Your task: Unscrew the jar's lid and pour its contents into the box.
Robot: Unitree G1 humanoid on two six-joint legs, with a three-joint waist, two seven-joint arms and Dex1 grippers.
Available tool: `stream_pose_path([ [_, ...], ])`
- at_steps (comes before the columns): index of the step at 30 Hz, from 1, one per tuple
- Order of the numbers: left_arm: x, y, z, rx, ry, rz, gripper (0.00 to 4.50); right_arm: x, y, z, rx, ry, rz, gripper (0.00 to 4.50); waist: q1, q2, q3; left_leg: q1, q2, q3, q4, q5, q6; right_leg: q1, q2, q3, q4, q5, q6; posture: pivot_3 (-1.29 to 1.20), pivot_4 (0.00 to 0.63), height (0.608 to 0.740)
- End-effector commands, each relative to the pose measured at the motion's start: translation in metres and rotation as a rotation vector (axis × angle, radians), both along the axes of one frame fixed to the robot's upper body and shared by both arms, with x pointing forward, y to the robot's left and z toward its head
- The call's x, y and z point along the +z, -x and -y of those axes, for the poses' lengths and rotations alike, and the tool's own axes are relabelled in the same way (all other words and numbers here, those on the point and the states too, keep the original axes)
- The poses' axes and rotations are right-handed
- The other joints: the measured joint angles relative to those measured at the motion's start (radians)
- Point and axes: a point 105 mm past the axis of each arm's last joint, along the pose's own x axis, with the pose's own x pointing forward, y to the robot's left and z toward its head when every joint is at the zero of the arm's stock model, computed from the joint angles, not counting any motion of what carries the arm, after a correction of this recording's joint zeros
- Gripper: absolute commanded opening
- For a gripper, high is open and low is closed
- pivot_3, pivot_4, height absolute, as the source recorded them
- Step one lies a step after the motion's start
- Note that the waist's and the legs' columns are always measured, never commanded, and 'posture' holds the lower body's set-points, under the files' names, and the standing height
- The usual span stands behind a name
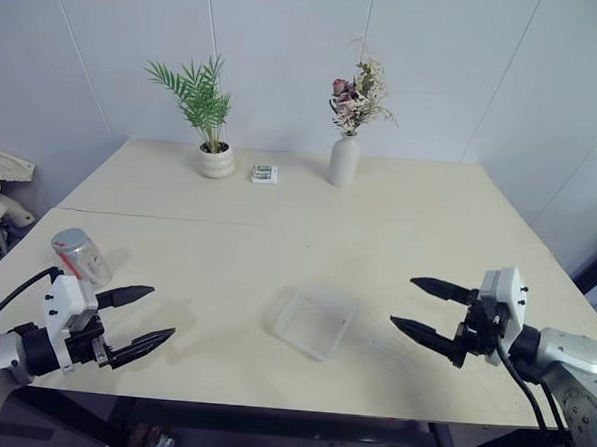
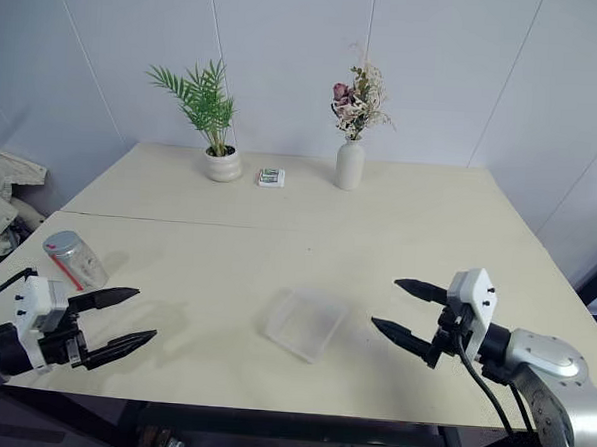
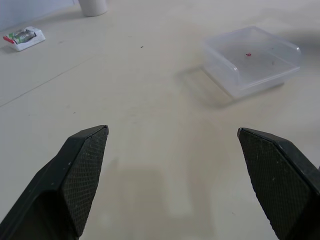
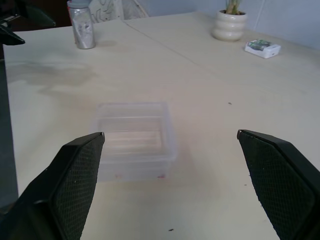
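The cream rectangular table (image 1: 278,232) carries all items; a seam line crosses it from left to right at mid-depth.

Left zone. The small cylindrical silvery-clear jar with a red and white label (image 1: 80,257) stands upright close to the left edge of the table, with its flat round silvery-grey lid (image 1: 68,239) still on top. The left gripper (image 1: 149,316) hovers just near-side of the jar, apart from it, fingers spread wide and holding nothing. Its two black fingers (image 3: 80,170) point right toward the table centre. Bare table surface lies between this gripper and the box.

Centre zone. The shallow square clear plastic box with rounded corners (image 1: 315,321) sits on the near half of the table, turned slightly askew to the table edges, set back from the near edge. It is well apart from the jar and lies between the two grippers. Open surface surrounds it on all four sides.

Far zone. Along the far edge, left to right: a green fern in a round cream pot (image 1: 215,159), a small white packet (image 1: 265,174), and a white vase of dried flowers (image 1: 344,159). All three are well apart from the box.

Right zone. The right gripper (image 1: 414,305) hovers near the right side of the box, not touching it, fingers fully parted and empty, pointing left. The table's right edge runs diagonally behind it.
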Motion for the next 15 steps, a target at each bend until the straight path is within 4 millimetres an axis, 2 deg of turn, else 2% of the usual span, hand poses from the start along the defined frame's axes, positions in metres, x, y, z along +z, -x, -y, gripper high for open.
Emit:
stream_pose_path([
  [1, 0.014, 0.004, -0.001, 0.015, -0.010, 0.059, 4.41, 0.014, -0.006, -0.007, 0.044, -0.024, 0.057, 4.50, -0.002, 0.000, 0.000, 0.000, 0.000, 0.000, 0.000, 0.000, 0.000, 0.000, 0.000, 0.000, 0.000, 0.000, 0.000, 0.00, 0.150, 0.740],
  [4, 0.012, 0.008, -0.007, 0.085, 0.018, 0.072, 4.41, 0.012, -0.011, -0.020, 0.124, -0.023, 0.060, 4.50, -0.003, 0.000, 0.000, 0.001, 0.001, 0.001, 0.001, 0.000, 0.000, 0.000, 0.001, 0.001, 0.000, 0.001, -0.001, 0.00, 0.150, 0.740],
  [7, 0.009, 0.012, -0.021, 0.212, 0.086, 0.095, 4.41, 0.021, -0.016, -0.035, 0.182, -0.079, 0.078, 4.50, -0.004, 0.000, 0.000, 0.001, 0.003, 0.001, 0.000, 0.000, 0.000, 0.000, 0.002, 0.001, -0.002, 0.002, -0.001, 0.00, 0.150, 0.740],
  [12, 0.003, 0.024, -0.083, 0.629, 0.282, 0.212, 4.41, 0.049, -0.011, -0.080, 0.386, -0.126, 0.159, 4.50, -0.005, -0.001, 0.000, 0.000, 0.006, 0.001, 0.001, 0.000, -0.001, -0.001, 0.006, 0.001, -0.001, 0.006, 0.006, 0.00, 0.150, 0.740],
  [15, 0.000, 0.029, -0.109, 0.762, 0.334, 0.251, 4.41, 0.064, -0.007, -0.098, 0.477, -0.148, 0.191, 4.50, 0.001, -0.001, -0.001, 0.000, 0.011, 0.001, 0.002, -0.001, -0.003, -0.001, 0.012, 0.001, -0.001, 0.008, 0.004, 0.00, 0.150, 0.740],
])
